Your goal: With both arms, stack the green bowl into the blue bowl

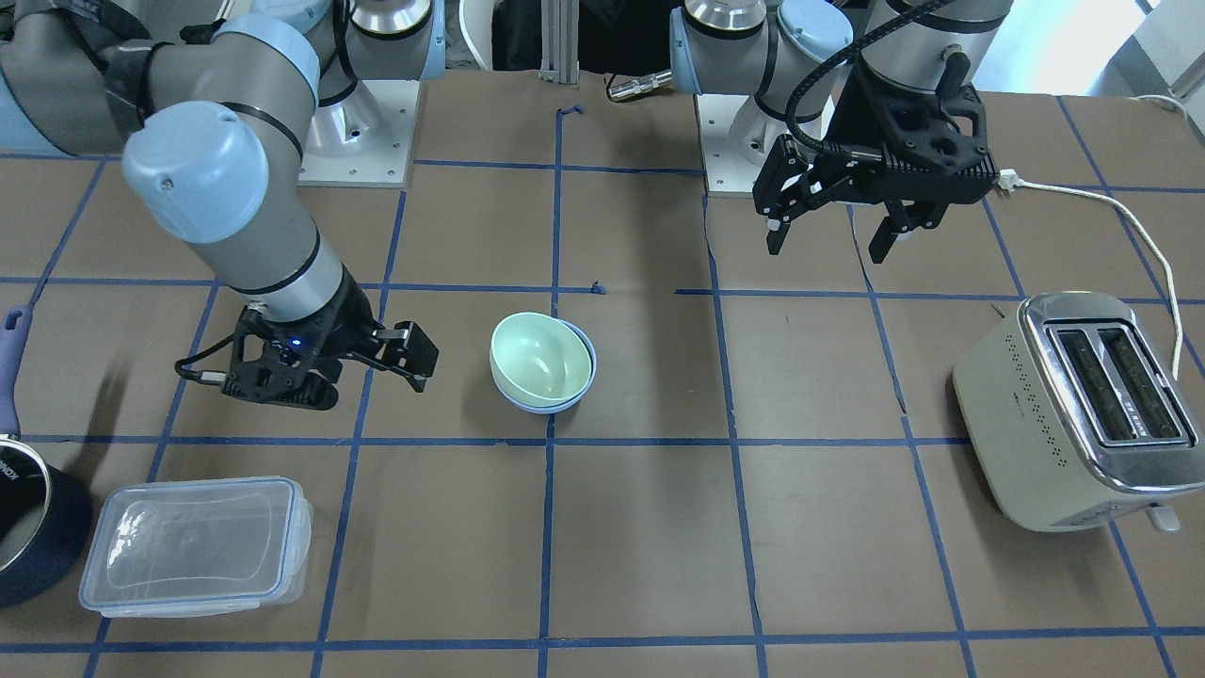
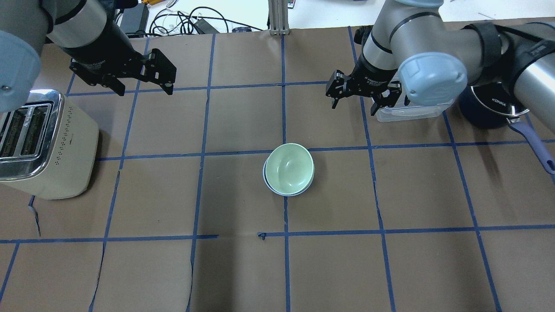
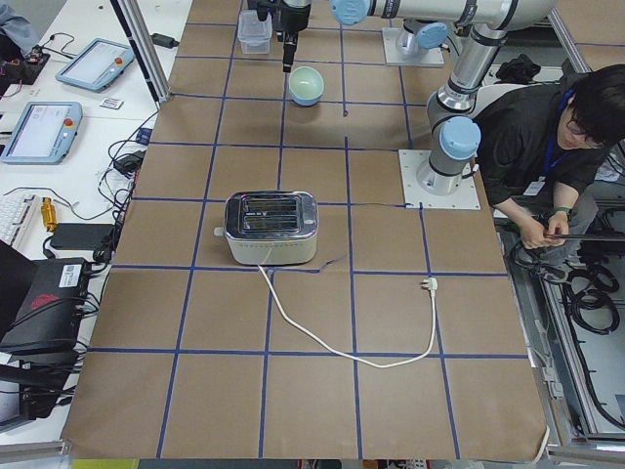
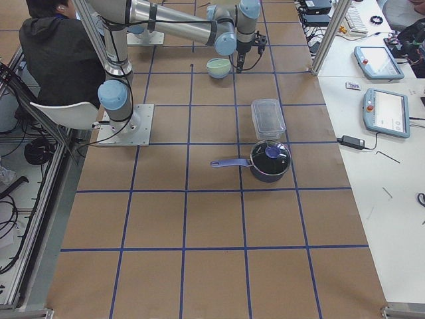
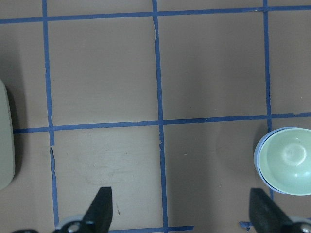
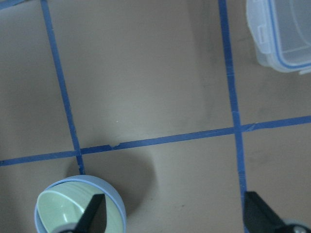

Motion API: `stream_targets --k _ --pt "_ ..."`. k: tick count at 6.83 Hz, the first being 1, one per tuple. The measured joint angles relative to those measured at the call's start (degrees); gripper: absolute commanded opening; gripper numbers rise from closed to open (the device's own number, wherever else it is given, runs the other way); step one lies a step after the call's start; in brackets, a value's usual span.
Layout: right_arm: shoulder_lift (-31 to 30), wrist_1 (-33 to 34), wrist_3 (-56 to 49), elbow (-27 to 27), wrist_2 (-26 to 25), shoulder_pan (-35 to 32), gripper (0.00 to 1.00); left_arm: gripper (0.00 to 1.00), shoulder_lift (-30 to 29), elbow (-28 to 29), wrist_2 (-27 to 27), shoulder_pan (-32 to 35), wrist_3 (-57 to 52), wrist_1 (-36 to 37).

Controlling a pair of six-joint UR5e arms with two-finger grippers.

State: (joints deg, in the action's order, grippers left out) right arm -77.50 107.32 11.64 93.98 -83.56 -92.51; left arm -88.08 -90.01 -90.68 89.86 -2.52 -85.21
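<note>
Both grippers are spread wide and hold nothing: the left gripper (image 2: 145, 88) hovers over bare paper near the toaster, and the right gripper (image 2: 353, 108) hangs beside the container, each well apart from the bowls.

Brown paper taped into blue squares covers the table (image 2: 243, 268). The toaster (image 2: 65, 147) stands at the left end, its plug lying loose on the paper. The pot (image 4: 269, 161) and the clear container (image 1: 193, 541) sit together at the right end. All three are out at the ends, which leaves the middle free for the stacking.

At the centre the green bowl (image 2: 289, 168) sits inside the blue bowl (image 1: 554, 406). It is tilted and slightly off-centre, so only a thin crescent of blue rim shows around one side. I judge the stack done: the green one rests on its own, with no finger near it, and the wide-apart fingers fit a release already made.

The left arm (image 2: 78, 26) reaches out from its base with the wrist turned down, and its camera looks straight onto the paper with the bowls at the frame's edge. The right arm (image 2: 429, 78) is folded at the elbow and low over the table, fingers pointing down, with the stack just inside its wrist view.
</note>
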Motion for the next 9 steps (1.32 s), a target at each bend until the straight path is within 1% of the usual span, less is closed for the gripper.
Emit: stream_targets --k 1,2,3,5,6,9 --pt "-1.9 -3.0 -2.2 -1.1 -3.3 1.0 1.0 1.0 0.0 0.0 0.0 0.0 0.5 0.4" --pt "-4.0 -7.5 -3.7 -2.0 -6.3 1.7 1.0 1.0 -0.1 0.1 0.0 0.0 1.4 1.1" --pt "-6.2 -11.9 -4.4 -3.2 -7.4 1.9 1.0 1.0 -0.1 0.1 -0.1 0.0 1.8 1.6" --pt "-9.8 -17.5 -5.2 -4.7 -3.7 2.0 1.0 1.0 -0.2 0.0 -0.1 0.0 2.1 1.9" --pt "-10.4 -18.8 -6.8 -5.1 -2.7 2.1 1.0 1.0 -0.2 0.0 0.0 0.0 2.1 1.9" --pt "-11.1 -21.5 -9.9 -6.6 -3.6 2.1 1.0 1.0 -0.2 -0.1 0.0 0.0 2.1 1.9"
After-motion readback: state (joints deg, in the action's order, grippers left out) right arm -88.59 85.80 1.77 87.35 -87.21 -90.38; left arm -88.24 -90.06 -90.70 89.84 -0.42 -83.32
